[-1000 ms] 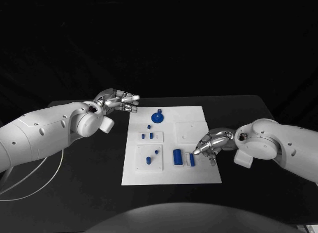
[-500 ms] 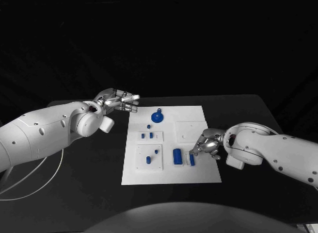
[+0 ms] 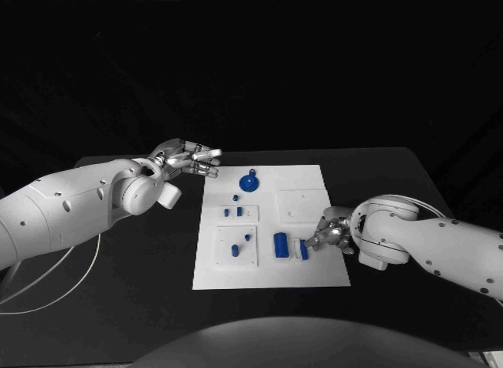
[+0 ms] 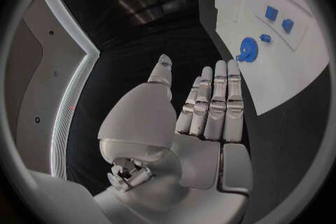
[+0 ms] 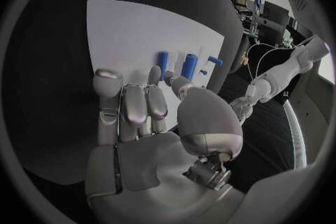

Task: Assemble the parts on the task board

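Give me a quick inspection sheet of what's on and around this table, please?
Surface: black table, white task board in the middle.
Job's things: round blue part at the board's far end; blue bars near the right hand; small blue parts mid-board.
Clutter: nothing seen.
Hands: left hand open, off the board's far left corner; right hand at the board's right edge, holding nothing visible.
Cables: white cable under the left arm.
Surroundings: dark.
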